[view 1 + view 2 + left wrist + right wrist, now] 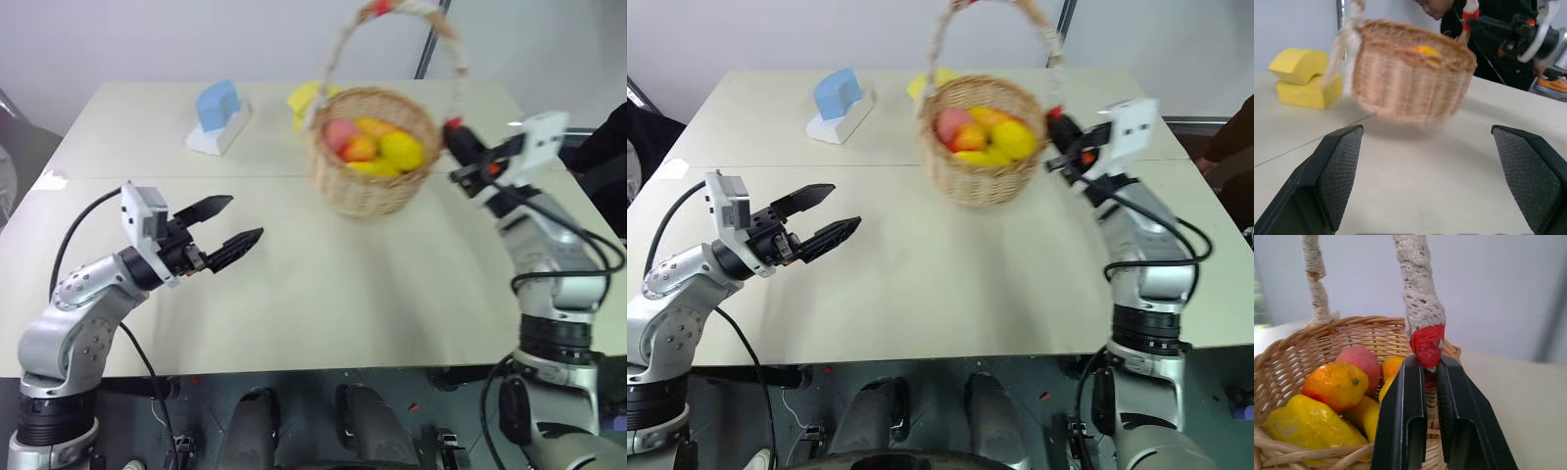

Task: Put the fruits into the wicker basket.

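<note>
Two arms raised over table, left gripper (pixel 223 225) spread wide, right gripper (pixel 1431 377) pinching wicker basket (pixel 377 186) handle.

The wicker basket (pixel 1413 73) is motion-blurred in the left wrist view; its weave and contents are indistinct. The top of its handle (pixel 397 12) is cut off at 12 o'clock in both eye views. The yellow foam block (pixel 302 100) is partly hidden behind the basket at 10 o'clock.

Both head views look down over the table (pixel 323 294). Each wrist view faces the wicker basket (pixel 1410 73), from opposite sides.
</note>
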